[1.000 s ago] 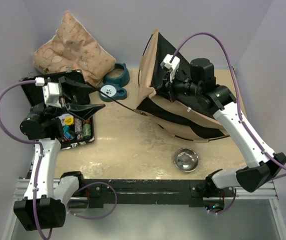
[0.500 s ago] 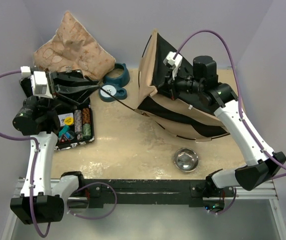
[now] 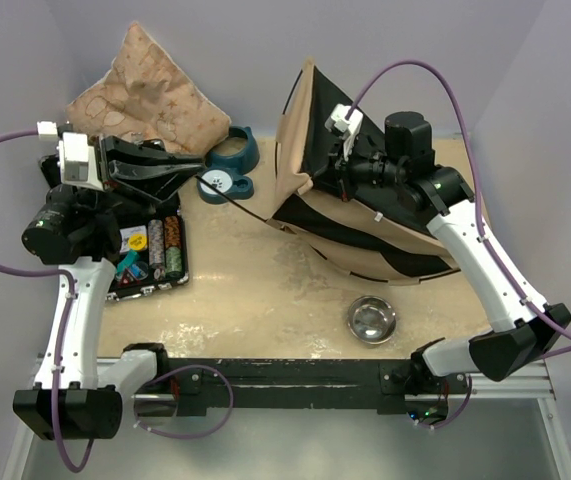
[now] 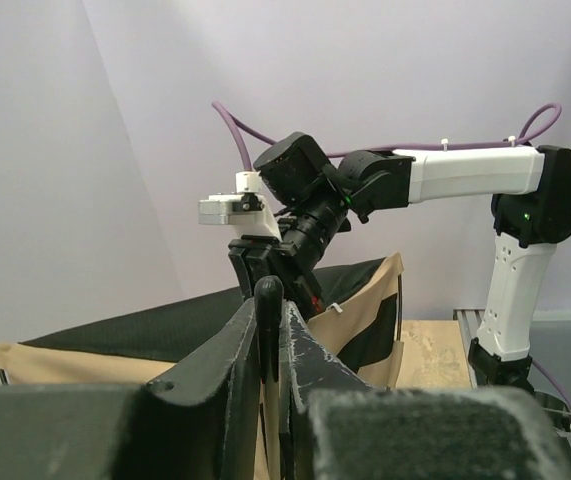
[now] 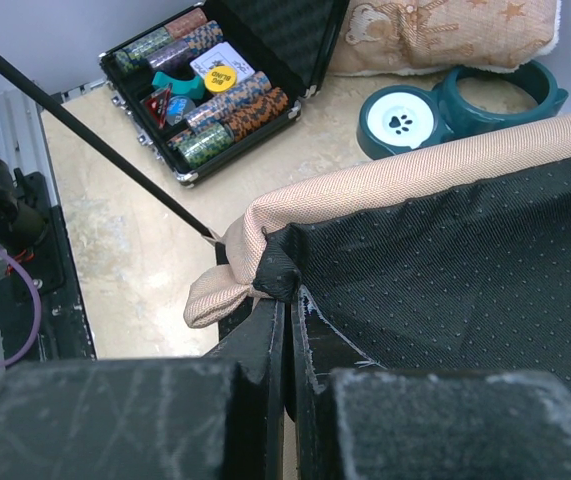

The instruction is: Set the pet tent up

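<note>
From the top view, the pet tent (image 3: 295, 140) stood partly raised on the far right part of the surface (image 3: 265, 290), with tan cloth and black lining held out in a bulky shape. The right hand (image 3: 320, 182) sat at its left edge. One thin dark pole (image 3: 240, 205) ran out from that edge across the surface to the left hand (image 3: 197, 166), which hung above the teal pet bowl (image 3: 230, 165). The star-patterned pillow (image 3: 145, 95), the open chip case (image 3: 150, 255) and the steel bowl (image 3: 371, 318) lay apart from the tent.

In the left wrist view, the left hand's fingers (image 4: 235, 340) stood narrow, pinched on the pole's end. Beyond them the tent's tan rim and black lining rose under the right arm.

In the right wrist view, the right hand was clamped on the tent's hem where tan cloth met black lining. The pole entered the cloth just beside that grip.

Judged from this, the job was well under way. One pole and one hem were held. The frame was only partly spread, the tent was not upright, and neither the entrance nor the pom-pom could be seen.
</note>
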You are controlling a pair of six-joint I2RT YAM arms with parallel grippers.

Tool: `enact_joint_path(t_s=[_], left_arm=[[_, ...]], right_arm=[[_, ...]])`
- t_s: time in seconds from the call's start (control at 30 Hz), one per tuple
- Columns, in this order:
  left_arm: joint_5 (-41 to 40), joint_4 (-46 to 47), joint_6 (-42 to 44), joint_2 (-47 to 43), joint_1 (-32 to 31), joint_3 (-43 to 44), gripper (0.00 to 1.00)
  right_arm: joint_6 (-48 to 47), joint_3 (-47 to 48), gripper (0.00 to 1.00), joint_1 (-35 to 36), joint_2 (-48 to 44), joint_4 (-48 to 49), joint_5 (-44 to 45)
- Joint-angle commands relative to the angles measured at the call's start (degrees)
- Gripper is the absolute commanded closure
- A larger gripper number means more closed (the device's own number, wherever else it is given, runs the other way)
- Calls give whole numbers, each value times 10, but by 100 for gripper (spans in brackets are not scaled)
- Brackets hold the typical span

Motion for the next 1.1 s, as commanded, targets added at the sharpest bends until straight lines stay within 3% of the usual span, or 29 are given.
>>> enact_joint_path(t_s=[0.0,0.23,0.6,1.07], left_arm=[[-7,10,-12,7,-5,16,87],[0,15,-19,2,-8,-7,74],[12,34,-17,-10,-6,-42,76],[8,48,-31,-9,-6,-16,83]], right_arm=[[10,25,100,-2,-8,29,-23],[13,29,100,-3,-7,30,-30],[10,40,100,-6,0,17,-29],[9,42,100,-6,4,13,-32]])
